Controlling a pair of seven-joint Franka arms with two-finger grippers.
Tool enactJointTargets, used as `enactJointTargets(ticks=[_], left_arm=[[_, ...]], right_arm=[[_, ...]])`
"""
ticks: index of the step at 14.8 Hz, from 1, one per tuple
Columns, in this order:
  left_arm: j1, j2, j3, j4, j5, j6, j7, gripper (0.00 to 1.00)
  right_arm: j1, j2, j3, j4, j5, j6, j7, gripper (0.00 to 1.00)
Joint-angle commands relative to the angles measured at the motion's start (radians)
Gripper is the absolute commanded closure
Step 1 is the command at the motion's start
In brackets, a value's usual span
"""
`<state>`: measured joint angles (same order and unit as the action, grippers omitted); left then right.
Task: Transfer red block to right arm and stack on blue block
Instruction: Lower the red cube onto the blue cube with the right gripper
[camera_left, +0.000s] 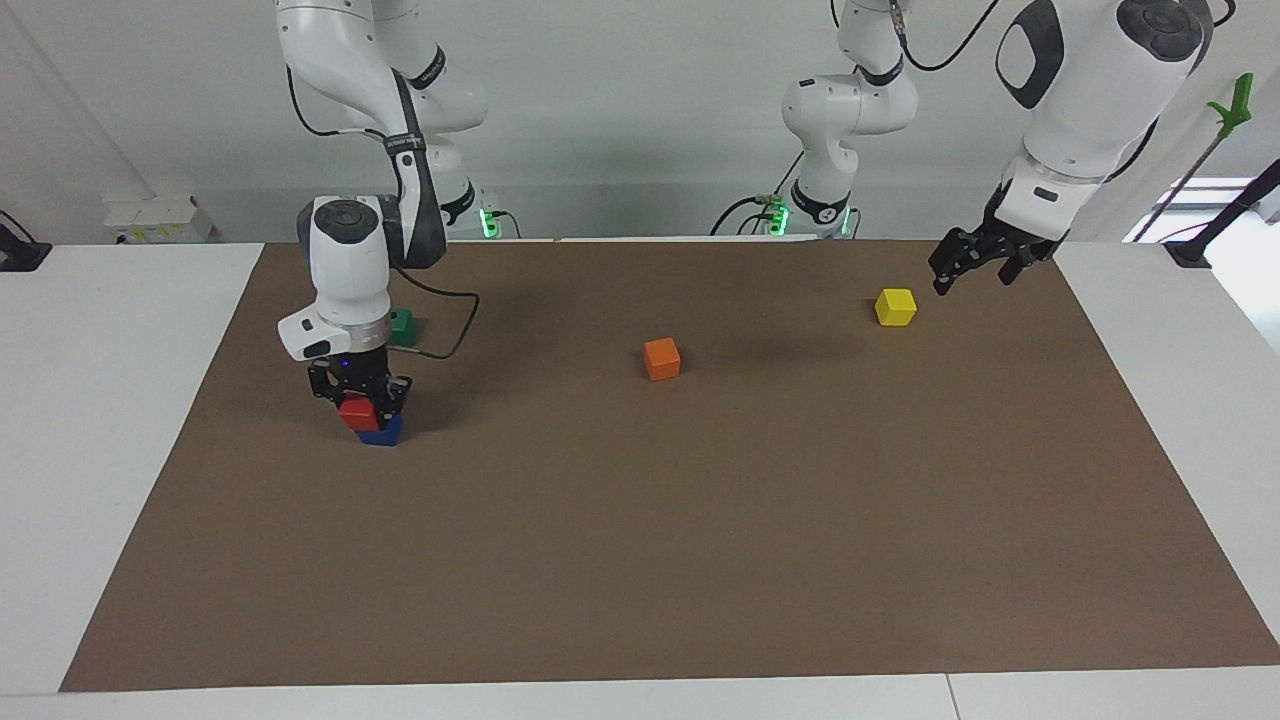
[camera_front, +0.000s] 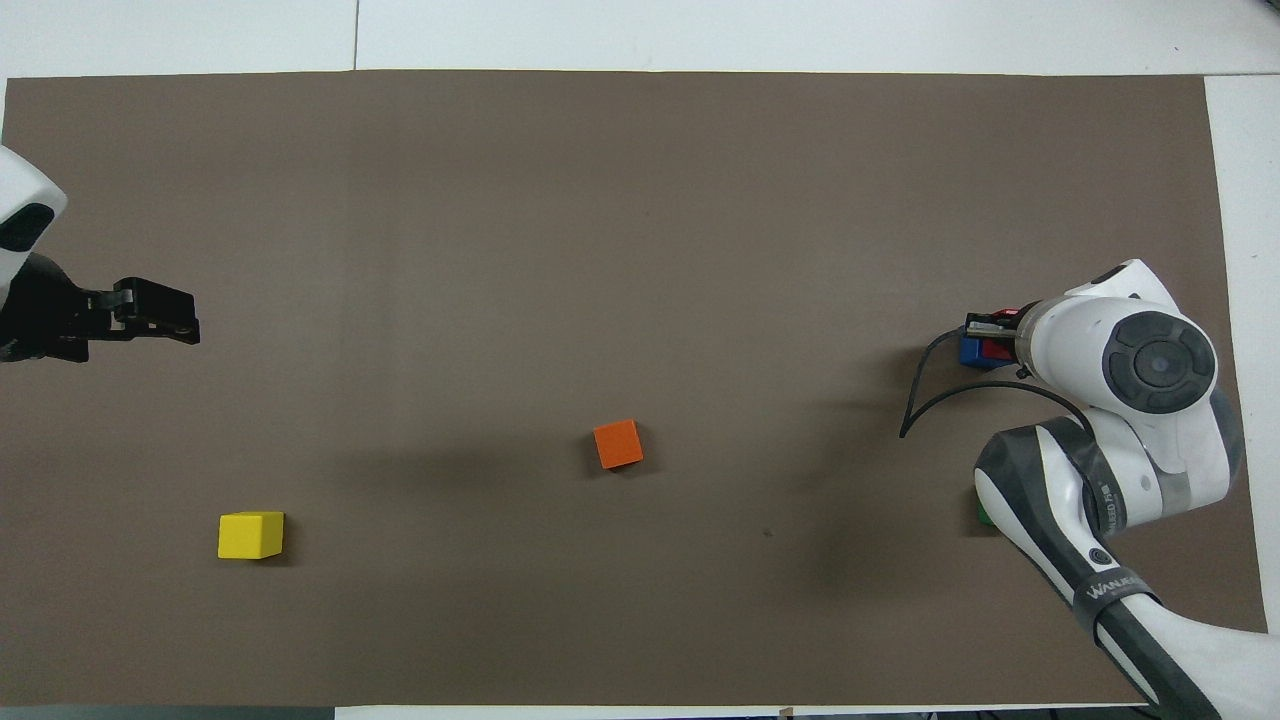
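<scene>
The red block (camera_left: 358, 411) is between the fingers of my right gripper (camera_left: 360, 405), which is shut on it. It sits right on top of the blue block (camera_left: 383, 433), shifted a little toward the right arm's end of the table. From above, the right wrist covers most of the stack; only slivers of the red block (camera_front: 996, 347) and the blue block (camera_front: 968, 351) show beside my right gripper (camera_front: 990, 335). My left gripper (camera_left: 972, 278) hangs open and empty in the air at the left arm's end, high above the table.
An orange block (camera_left: 662, 358) lies mid-table. A green block (camera_left: 401, 327) sits just nearer to the robots than the stack, partly hidden by the right arm. The brown mat (camera_left: 640, 560) covers the table. A black cable loops beside the right wrist.
</scene>
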<state>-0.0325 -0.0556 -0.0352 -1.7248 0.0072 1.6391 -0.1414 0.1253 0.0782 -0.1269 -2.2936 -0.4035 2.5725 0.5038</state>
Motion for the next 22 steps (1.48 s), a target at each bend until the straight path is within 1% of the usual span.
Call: enactJointTargets(ticks=[1, 4, 5, 6, 7, 8, 13, 14, 15, 19, 20, 22], left_arm=[[-0.01, 0.01, 0.014, 0.013, 0.011, 0.016, 0.071, 0.0], [-0.01, 0.008, 0.014, 0.001, 0.011, 0.05, 0.088, 0.0], [-0.01, 0.008, 0.014, 0.001, 0.011, 0.06, 0.094, 0.0], [-0.01, 0.01, 0.015, 0.002, 0.011, 0.07, 0.098, 0.0], [-0.01, 0.01, 0.015, 0.002, 0.011, 0.071, 0.098, 0.0], [-0.01, 0.01, 0.015, 0.002, 0.011, 0.071, 0.098, 0.0], [-0.01, 0.005, 0.015, -0.012, 0.011, 0.07, 0.1, 0.0], [-0.01, 0.005, 0.015, -0.012, 0.011, 0.068, 0.098, 0.0], [-0.015, 0.003, 0.015, -0.012, 0.011, 0.067, 0.098, 0.0], [-0.018, 0.002, 0.014, -0.015, 0.011, 0.068, 0.1, 0.0], [-0.02, 0.002, 0.014, -0.015, 0.011, 0.068, 0.1, 0.0], [-0.023, 0.002, 0.012, -0.016, 0.011, 0.068, 0.102, 0.0]], right_arm=[[-0.016, -0.011, 0.01, -0.018, -0.029, 0.032, 0.042, 1.0], [-0.016, -0.012, 0.01, -0.021, -0.029, 0.032, 0.067, 1.0], [-0.016, -0.012, 0.01, -0.021, -0.028, 0.032, 0.068, 0.91], [-0.016, -0.012, 0.01, -0.021, -0.026, 0.032, 0.07, 0.75], [-0.018, -0.012, 0.01, -0.023, -0.026, 0.037, 0.07, 0.51], [-0.018, -0.012, 0.01, -0.024, -0.026, 0.037, 0.068, 0.38], [-0.021, -0.012, 0.01, -0.024, -0.026, 0.038, 0.067, 0.11], [-0.023, -0.011, 0.01, -0.024, -0.026, 0.038, 0.062, 0.03], [-0.023, -0.011, 0.01, -0.023, -0.026, 0.037, 0.061, 0.0], [-0.021, -0.012, 0.012, -0.006, -0.025, 0.009, 0.048, 0.0], [-0.02, -0.014, 0.012, 0.008, -0.021, -0.012, 0.047, 0.0], [-0.013, -0.018, 0.016, 0.057, -0.012, -0.101, 0.019, 0.0]])
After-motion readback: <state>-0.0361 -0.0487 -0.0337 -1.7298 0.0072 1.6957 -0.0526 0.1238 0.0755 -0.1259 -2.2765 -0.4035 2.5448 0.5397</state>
